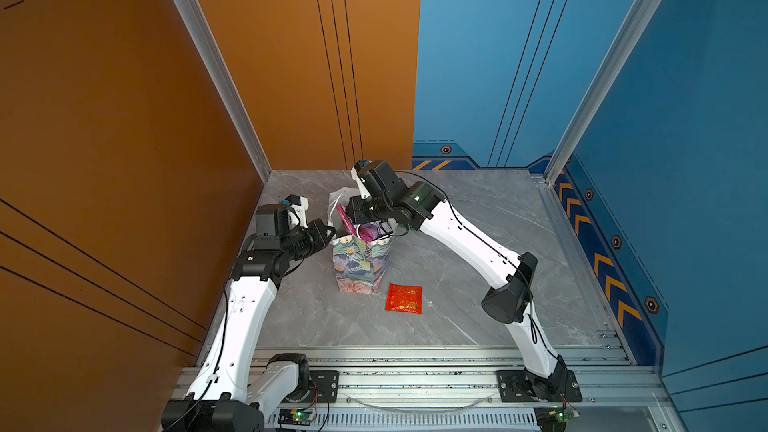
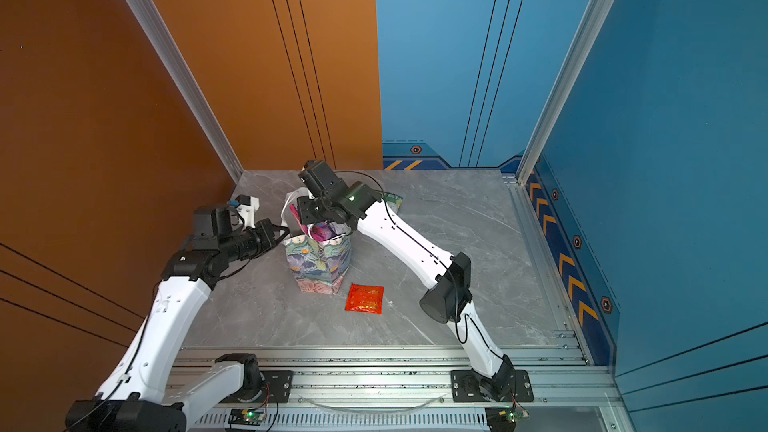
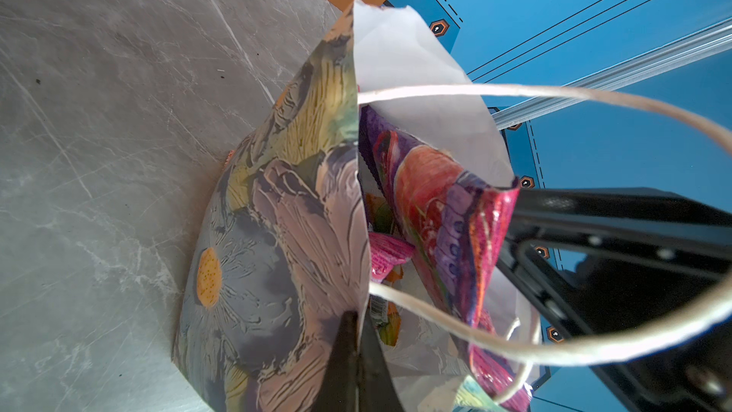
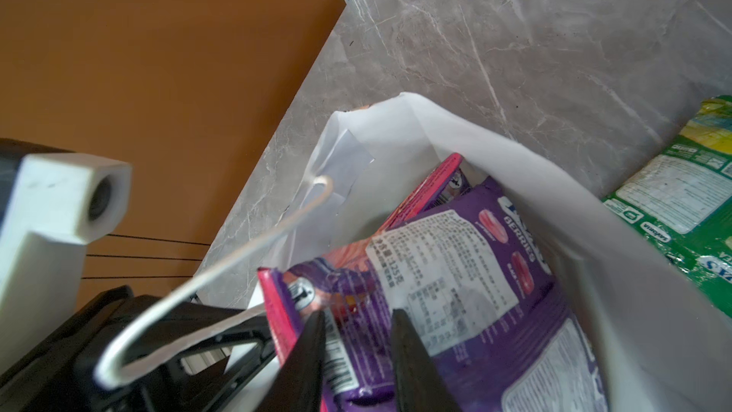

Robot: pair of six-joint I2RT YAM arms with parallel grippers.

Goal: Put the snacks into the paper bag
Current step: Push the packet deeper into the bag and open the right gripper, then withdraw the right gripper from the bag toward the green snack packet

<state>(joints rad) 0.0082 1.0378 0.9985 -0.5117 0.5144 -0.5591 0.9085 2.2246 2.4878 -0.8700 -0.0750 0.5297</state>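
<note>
- the paper bag [image 1: 359, 263] [image 2: 318, 261] stands up in the middle of the grey table [image 1: 478, 305], with its mouth open.
- a purple packet [image 4: 455, 271] [image 3: 435, 200] is partly in the bag, and its top edge sticks up over the rim.
- more packets sit lower down inside. one is pink [image 3: 390, 253].
- my right gripper [image 4: 358, 315] is over the bag's mouth. its fingers are only a little apart and they are at the purple packet but do not hold it.
- my left gripper [image 3: 356, 319] is at the bag's left side. its fingers are pressed tight on the rim.
- a white cord handle [image 3: 515, 91] loops loose above the mouth.
- a red packet [image 1: 404, 298] [image 2: 365, 298] lies flat on the table, just near and right of the bag.
- a green packet [image 4: 681, 200] [image 2: 392, 199] lies flat, far and right of the bag.
</note>
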